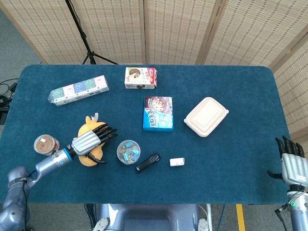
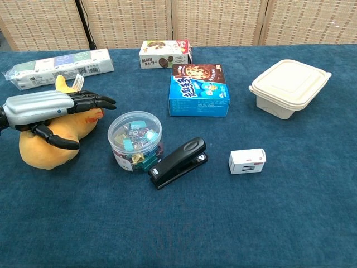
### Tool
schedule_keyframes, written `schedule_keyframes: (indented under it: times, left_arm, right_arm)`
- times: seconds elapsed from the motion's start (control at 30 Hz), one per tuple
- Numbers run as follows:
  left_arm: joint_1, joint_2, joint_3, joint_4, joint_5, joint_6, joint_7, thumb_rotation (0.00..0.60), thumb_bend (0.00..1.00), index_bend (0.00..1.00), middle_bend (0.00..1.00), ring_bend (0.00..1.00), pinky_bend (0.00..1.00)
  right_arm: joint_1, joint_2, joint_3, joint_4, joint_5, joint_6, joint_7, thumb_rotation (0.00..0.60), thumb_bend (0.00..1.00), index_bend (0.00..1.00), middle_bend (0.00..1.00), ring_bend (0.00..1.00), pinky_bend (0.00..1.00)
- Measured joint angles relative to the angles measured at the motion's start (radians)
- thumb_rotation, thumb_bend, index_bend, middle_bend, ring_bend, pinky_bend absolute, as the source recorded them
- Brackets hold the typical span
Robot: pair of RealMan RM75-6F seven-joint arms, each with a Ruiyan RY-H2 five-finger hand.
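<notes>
Head view: high above the table (image 1: pixel 231 183), looking almost straight down; whole blue top in frame, folding screens behind the far edge. Chest view: low and near, at the front edge, facing across the table (image 2: pixel 279 223) toward the screens. Landmark: the blue cookie box (image 1: pixel 158 113) (image 2: pixel 198 89), mid-frame in both. Shared: everything around that box. Only the head view reaches the table's right front corner.
</notes>
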Motion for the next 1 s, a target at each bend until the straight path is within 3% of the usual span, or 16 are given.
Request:
schedule_keyframes:
  times: [0.33,0.5,0.7,1.0]
  left_arm:
    - [-0.058,0.007,-0.078,0.011,-0.085,-0.182,0.045,0.055,0.0,0.0,0.0,0.0,0.0]
    - [-0.069,0.011,-0.104,0.005,-0.113,-0.202,0.051,0.055,0.0,0.0,0.0,0.0,0.0]
    - [-0.056,0.022,-0.119,-0.007,-0.128,-0.122,0.01,0.057,0.0,0.0,0.0,0.0,0.0]
    - [0.001,0.058,-0.135,-0.026,-0.14,0.15,-0.102,0.058,0.0,0.0,0.0,0.0,0.0]
  right_arm:
    - [0.011,-0.013,0.004,0.015,0.019,-0.018,-0.008,0.6,0.0,0.03,0.0,0.0,0.0]
    - [0.009,-0.015,0.003,0.011,0.016,-0.013,-0.009,0.6,0.0,0.03,0.0,0.0,0.0]
    - [0.006,-0.01,0.001,0.002,0.009,-0.008,-0.004,0.6,0.0,0.03,0.0,0.0,0.0]
    - [0.006,0.006,-0.005,-0.01,-0.009,-0.016,0.022,0.6,0.0,0.03,0.0,0.0,0.0]
